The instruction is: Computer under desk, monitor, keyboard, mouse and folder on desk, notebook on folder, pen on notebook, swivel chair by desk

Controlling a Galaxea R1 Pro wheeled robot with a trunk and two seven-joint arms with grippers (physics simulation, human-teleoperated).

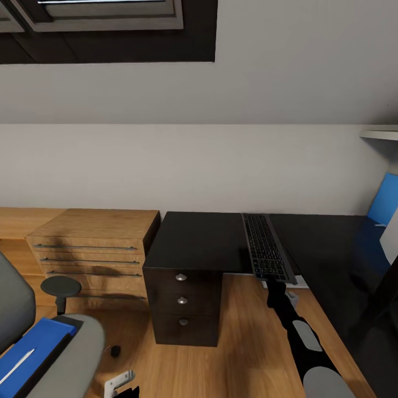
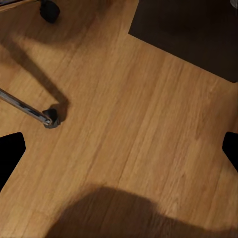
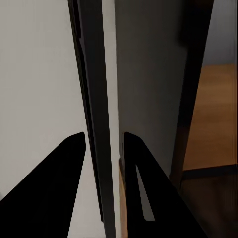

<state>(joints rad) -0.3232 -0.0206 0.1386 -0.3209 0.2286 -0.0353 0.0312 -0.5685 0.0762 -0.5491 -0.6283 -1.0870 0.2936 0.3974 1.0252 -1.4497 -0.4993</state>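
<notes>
Nearest us, the folder [image 1: 30, 345] lies on the swivel chair [image 1: 77, 354] seat, not yet moved. The left gripper [image 2: 119, 148] hangs over bare floor [image 2: 139, 114] by a chair castor [image 2: 51, 119], fingers spread wide, holding nothing. Further out, the right arm [image 1: 301, 331] stretches straight and low towards the desk [image 1: 199, 240], and the right gripper [image 3: 104, 144] is pinched on the keyboard [image 1: 265, 246] by its near edge. The keyboard is held in the air above the desktop, probably so it can be set down there.
</notes>
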